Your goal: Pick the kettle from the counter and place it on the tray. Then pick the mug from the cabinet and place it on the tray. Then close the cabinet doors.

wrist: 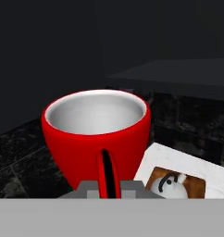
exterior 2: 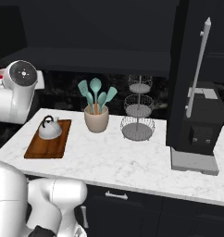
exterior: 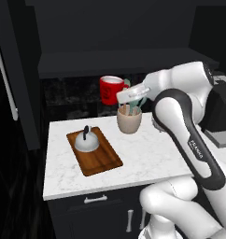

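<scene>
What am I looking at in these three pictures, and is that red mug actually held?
A white robot arm works at a kitchen counter. Two pictures come from cameras on its base, behind it to the left and right; the third looks along its hand. On the counter: a wooden tray with the kettle on it, a crock of utensils, a wire stand and a dark machine. The end effector appears closed on the mug by its handle, in the air below the cabinet shelf.
</scene>
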